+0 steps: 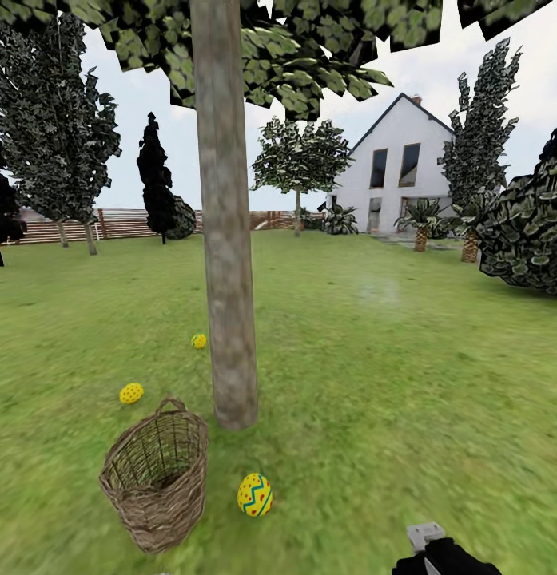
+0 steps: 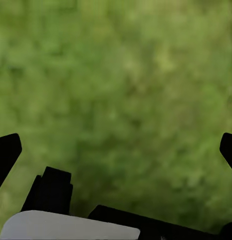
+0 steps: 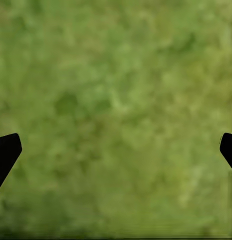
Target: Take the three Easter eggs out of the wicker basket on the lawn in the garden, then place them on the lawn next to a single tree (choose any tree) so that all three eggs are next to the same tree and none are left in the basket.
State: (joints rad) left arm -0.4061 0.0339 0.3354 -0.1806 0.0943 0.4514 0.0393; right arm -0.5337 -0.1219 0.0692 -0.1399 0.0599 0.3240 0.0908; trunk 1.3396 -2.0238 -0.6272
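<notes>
From the head view, three eggs (image 1: 255, 494) lie on the lawn (image 1: 406, 383) around the tree (image 1: 227, 239), beside the basket (image 1: 156, 481). Each wrist camera sees bare grass between spread fingers: left gripper (image 2: 116, 150) and right gripper (image 3: 116, 150) both gape. Wide open grass to the right.

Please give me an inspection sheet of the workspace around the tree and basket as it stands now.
Surface: lawn, flat green grass.
Job's things: wicker basket upright near the tree; no egg visible inside. Three Easter eggs on the grass: striped egg beside the basket, dotted egg left of the trunk, small egg farther back.
Clutter: nothing seen.
Grippers: left gripper and right gripper open over grass, holding nothing.
Cables: nothing seen.
Surroundings: white house, wooden fence, dark bushes and other trees.
</notes>
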